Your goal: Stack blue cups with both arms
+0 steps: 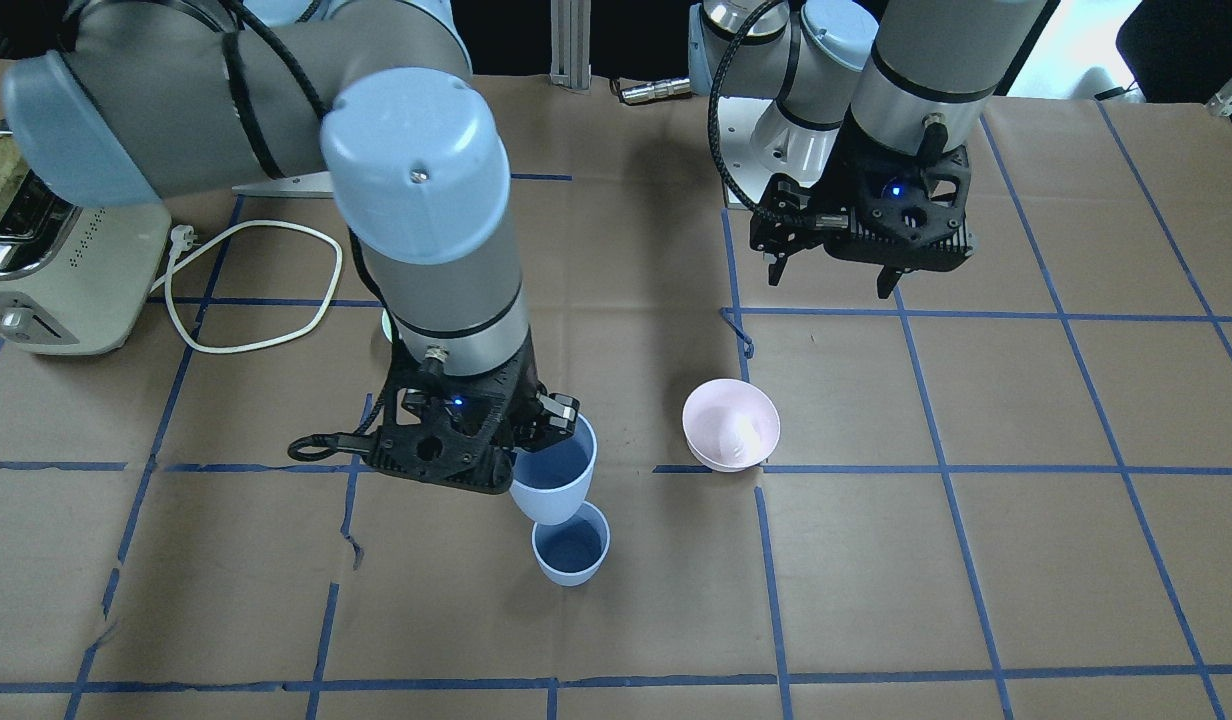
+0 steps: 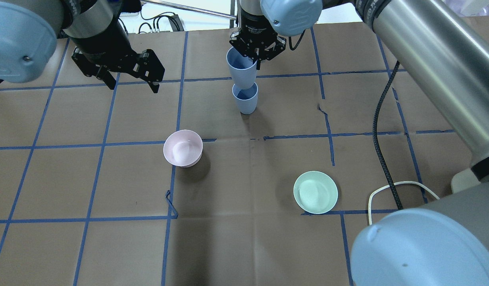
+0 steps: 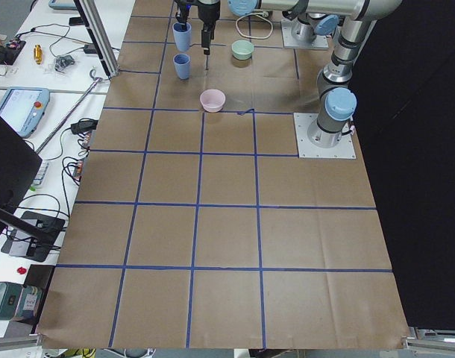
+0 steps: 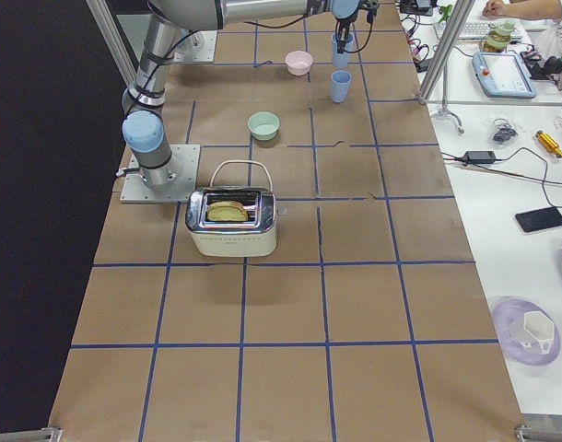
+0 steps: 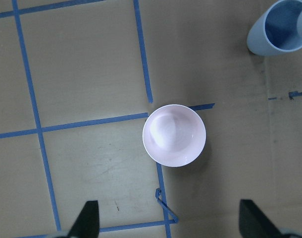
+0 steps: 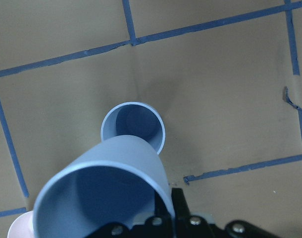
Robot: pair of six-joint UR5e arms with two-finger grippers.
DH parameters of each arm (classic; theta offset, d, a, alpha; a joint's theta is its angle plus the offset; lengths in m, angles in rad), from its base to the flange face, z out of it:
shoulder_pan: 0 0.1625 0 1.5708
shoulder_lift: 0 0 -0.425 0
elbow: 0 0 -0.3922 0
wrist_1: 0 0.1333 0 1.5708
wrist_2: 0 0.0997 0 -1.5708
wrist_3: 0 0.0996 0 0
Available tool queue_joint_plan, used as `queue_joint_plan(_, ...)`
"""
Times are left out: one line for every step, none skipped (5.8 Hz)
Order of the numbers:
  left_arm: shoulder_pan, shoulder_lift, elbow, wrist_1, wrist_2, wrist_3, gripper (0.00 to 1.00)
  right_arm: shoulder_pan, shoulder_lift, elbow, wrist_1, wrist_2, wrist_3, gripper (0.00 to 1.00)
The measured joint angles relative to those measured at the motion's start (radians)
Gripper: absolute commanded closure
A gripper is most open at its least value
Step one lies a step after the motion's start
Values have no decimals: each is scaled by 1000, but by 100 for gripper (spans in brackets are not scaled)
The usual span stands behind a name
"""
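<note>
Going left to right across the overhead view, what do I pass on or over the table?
left gripper → pink bowl → held blue cup and standing blue cup, sharing one column → mint-green bowl → white cable

upper cup [image 2: 241, 68] hangs right over the lower cup [image 2: 245, 100] on the worktop [image 2: 248, 246], left bowl [image 2: 183, 148] and right bowl [image 2: 315, 192] sit closer to the robot

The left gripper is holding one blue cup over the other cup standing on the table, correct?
Not quite: the right gripper holds the raised cup over the standing cup, as the overhead view shows. The left gripper is open and empty.
</note>
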Motion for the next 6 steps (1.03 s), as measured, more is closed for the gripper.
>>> queue_joint_plan(0, 7, 0, -5, 0, -21, 1, 1, 41, 1, -38, -1, 4, 91)
queue_joint_plan(0, 11, 0, -10, -10, -68, 1, 2, 68, 7, -58, -4, 4, 91)
queue_joint_plan(9, 19, -1, -13, -21, -116, 1, 2, 80, 25, -65, -8, 2, 90)
queue_joint_plan(26, 30, -4, -17, -30, -133, 1, 1, 83, 55, -78, -12, -2, 27)
queue_joint_plan(39, 36, -9, -21, -47, -138, 1, -1, 83, 79, -105, -14, -5, 0)
queue_joint_plan(44, 38, -11, -22, -63, -139, 1, -6, 81, 84, -127, -12, -8, 0)
